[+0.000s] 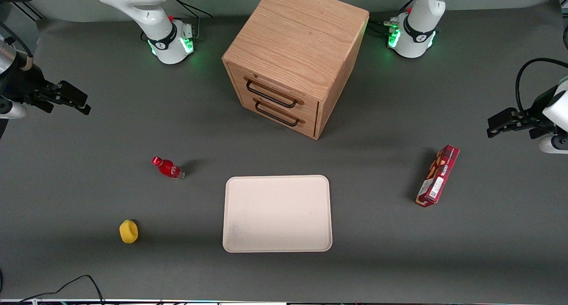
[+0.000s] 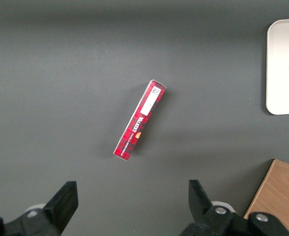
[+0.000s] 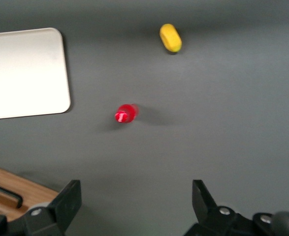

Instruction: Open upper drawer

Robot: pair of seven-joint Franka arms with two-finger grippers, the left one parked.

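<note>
The oak cabinet (image 1: 297, 43) stands at the table's middle, farther from the front camera than the tray. Its upper drawer (image 1: 270, 93) is shut, its black wire handle (image 1: 271, 96) above the matching lower drawer (image 1: 279, 114). My right gripper (image 1: 82, 103) is open and empty. It hangs high over the working arm's end of the table, well apart from the cabinet. In the right wrist view the gripper (image 3: 136, 196) looks down on the tray, the red bottle and the yellow object, with a corner of the cabinet (image 3: 11, 189) and a black handle (image 3: 5, 195) beside one finger (image 3: 68, 199).
A beige tray (image 1: 277, 214) lies in front of the cabinet, nearer the camera. A red bottle (image 1: 168, 168) and a yellow object (image 1: 128, 231) stand toward the working arm's end. A red box (image 1: 437, 176) lies toward the parked arm's end.
</note>
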